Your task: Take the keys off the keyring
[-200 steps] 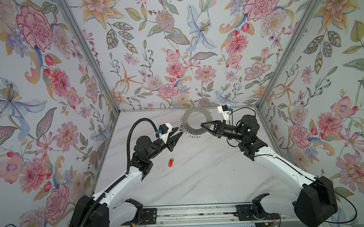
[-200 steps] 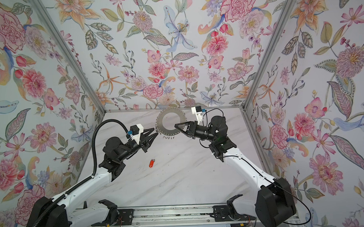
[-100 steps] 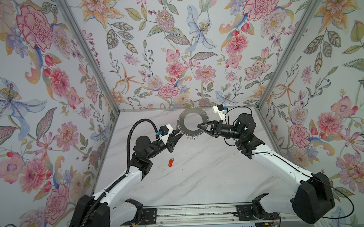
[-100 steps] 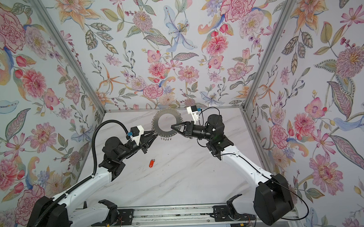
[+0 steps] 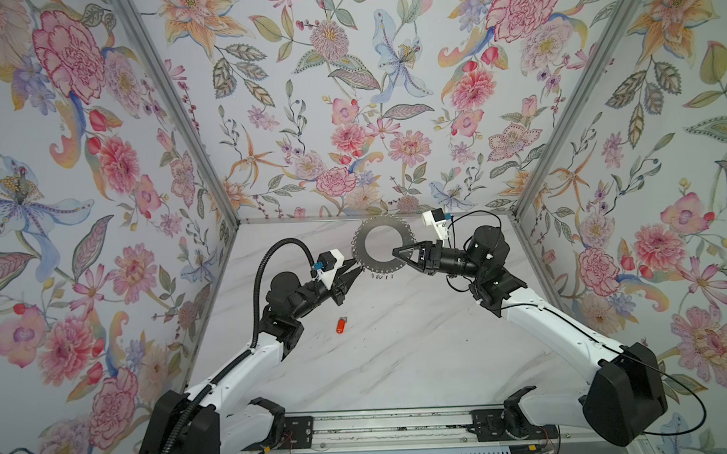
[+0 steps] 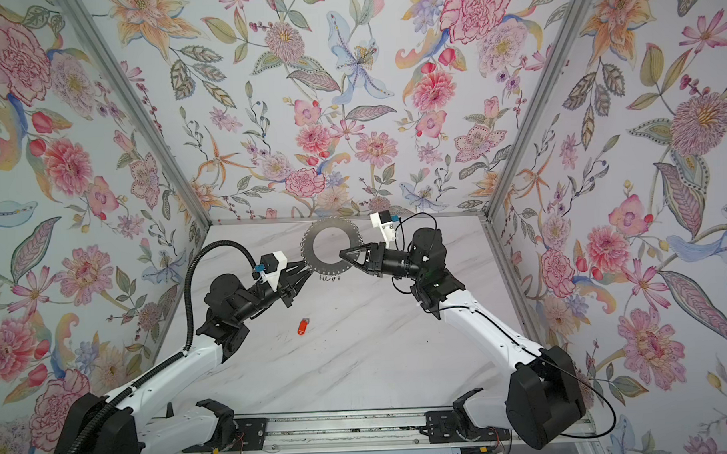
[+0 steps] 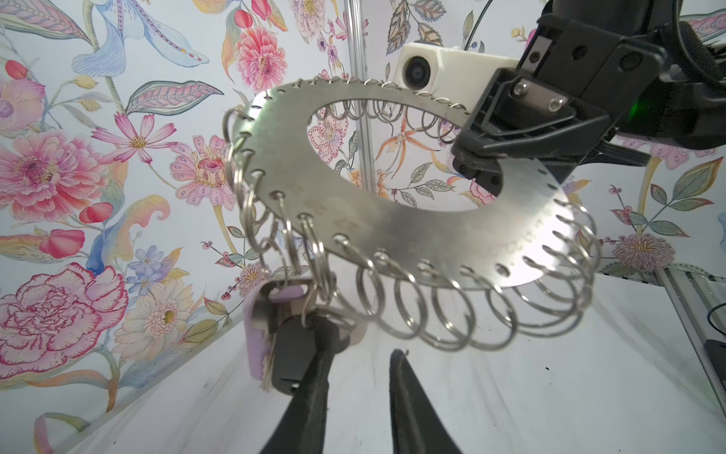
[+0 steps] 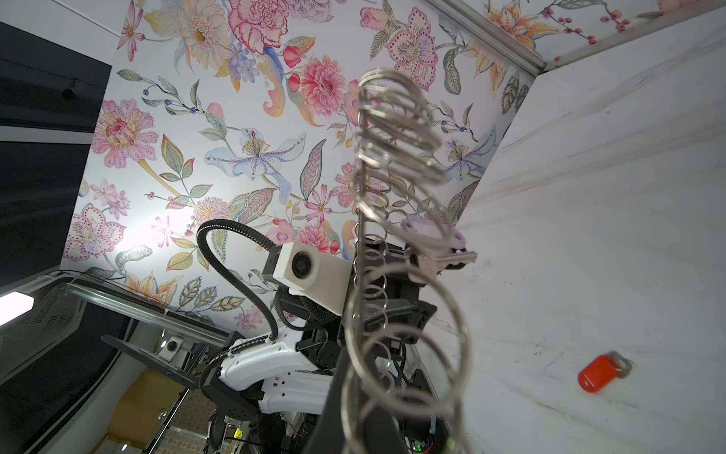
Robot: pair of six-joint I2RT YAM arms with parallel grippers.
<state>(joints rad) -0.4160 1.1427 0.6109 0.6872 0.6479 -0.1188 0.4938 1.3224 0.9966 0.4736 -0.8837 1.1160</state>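
The keyring [image 5: 360, 249] [image 6: 310, 251] is a wide flat silver plate [image 7: 393, 228] rimmed with wire loops. It hangs in the air, and my right gripper [image 5: 395, 251] [image 6: 341, 253] [image 8: 353, 397] is shut on its right side. A pale lilac tag [image 7: 255, 326] [image 8: 432, 232] and a black tag [image 7: 288, 353] with a silver key [image 8: 440, 263] dangle from loops at its lower left rim. My left gripper [image 5: 357, 272] [image 6: 309, 268] [image 7: 361, 342] is right there, open a little. One finger lies against the black tag and nothing is between the jaws. An orange-red fob [image 5: 341, 325] [image 6: 302, 326] [image 8: 601, 373] lies loose on the table.
A white marble tabletop [image 5: 399, 339] is enclosed by floral walls on three sides. A metal rail [image 5: 381, 427] runs along the front edge between the two arm bases. The back wall stands close behind the raised keyring.
My right gripper has carried the keyring slightly to the left, toward the left gripper. The left gripper has stayed almost in place, with its jaws a little narrower.
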